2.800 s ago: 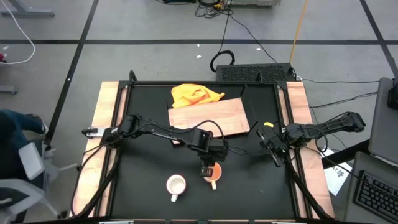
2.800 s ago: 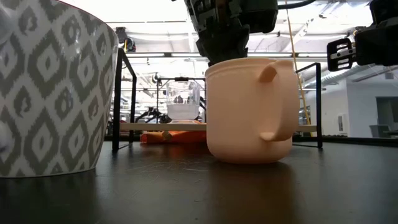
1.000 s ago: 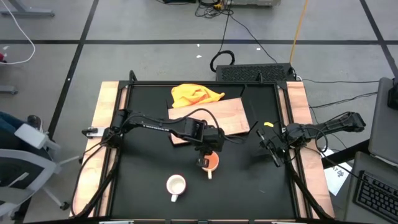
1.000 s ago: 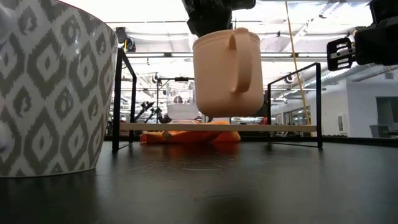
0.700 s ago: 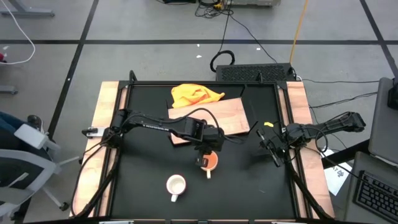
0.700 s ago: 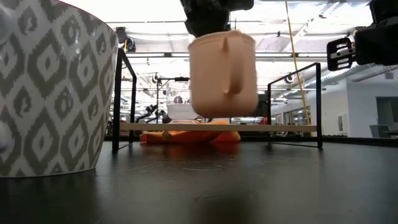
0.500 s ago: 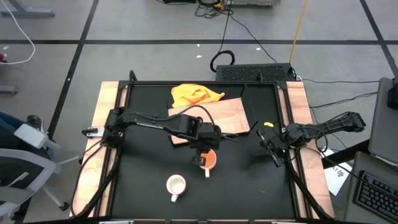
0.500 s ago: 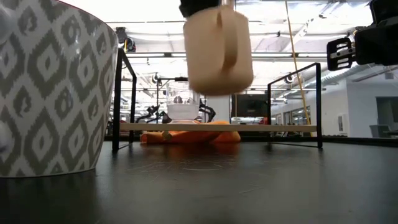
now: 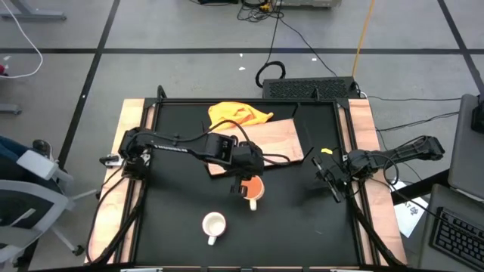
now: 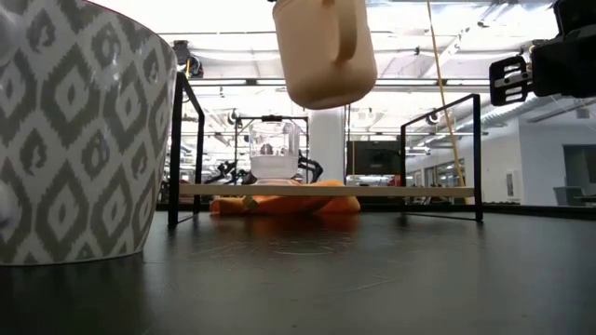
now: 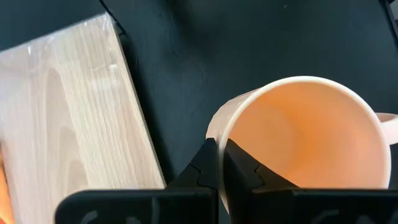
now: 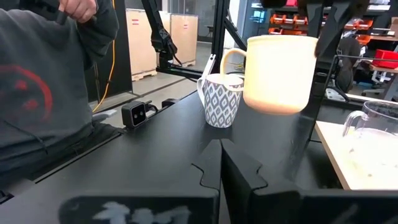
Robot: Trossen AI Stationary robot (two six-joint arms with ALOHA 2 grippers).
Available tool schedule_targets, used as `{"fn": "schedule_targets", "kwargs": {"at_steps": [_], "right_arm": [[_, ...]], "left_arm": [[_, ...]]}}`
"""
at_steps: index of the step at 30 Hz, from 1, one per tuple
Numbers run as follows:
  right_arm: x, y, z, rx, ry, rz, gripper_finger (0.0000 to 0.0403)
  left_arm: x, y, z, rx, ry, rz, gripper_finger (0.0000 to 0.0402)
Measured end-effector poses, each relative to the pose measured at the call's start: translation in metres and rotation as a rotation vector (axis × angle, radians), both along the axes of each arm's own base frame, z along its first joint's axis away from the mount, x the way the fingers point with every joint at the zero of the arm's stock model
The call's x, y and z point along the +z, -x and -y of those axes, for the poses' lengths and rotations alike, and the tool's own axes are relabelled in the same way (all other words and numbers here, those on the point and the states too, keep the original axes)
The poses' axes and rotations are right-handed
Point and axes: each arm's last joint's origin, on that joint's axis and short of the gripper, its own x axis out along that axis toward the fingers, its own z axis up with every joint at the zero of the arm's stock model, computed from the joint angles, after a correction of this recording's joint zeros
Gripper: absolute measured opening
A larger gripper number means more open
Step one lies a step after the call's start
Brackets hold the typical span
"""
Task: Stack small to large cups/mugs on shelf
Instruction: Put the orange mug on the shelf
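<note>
1. The yellow-orange mug hangs in the air above the middle of the black table, clear of its top, just off the near edge of the wooden shelf; its handle points toward the table's near edge.
2. The left gripper pinches the mug's rim, one finger inside the wall and one outside, as the left wrist view shows.
3. The white patterned mug stands on the table near its near edge, well apart from the lifted mug.
4. The clear glass cup stands on the shelf.
5. A yellow cloth lies at the shelf's far edge.
6. The right gripper waits near the table's right edge, its fingers pressed together, holding nothing.
</note>
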Motion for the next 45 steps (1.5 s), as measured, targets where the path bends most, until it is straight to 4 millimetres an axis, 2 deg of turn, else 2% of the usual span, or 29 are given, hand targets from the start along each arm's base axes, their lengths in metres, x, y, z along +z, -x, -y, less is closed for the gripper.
{"fn": "schedule_targets", "kwargs": {"at_steps": [19,32,40,45], "right_arm": [[0.0,0.0,0.0,0.0,0.001,0.001,0.0],[0.0,0.0,0.0,0.0,0.003,0.008,0.0],[0.001,0.0,0.0,0.001,0.02,0.017,0.0],[0.001,0.0,0.0,0.002,0.02,0.017,0.0]], "left_arm": [[0.0,-0.001,-0.003,0.004,0.001,0.004,0.0004],[0.001,-0.004,-0.052,0.056,0.068,0.015,0.0004],[0.006,-0.011,-0.071,0.027,0.097,0.108,0.0004],[0.007,-0.011,-0.09,0.061,0.087,0.13,0.0004]]}}
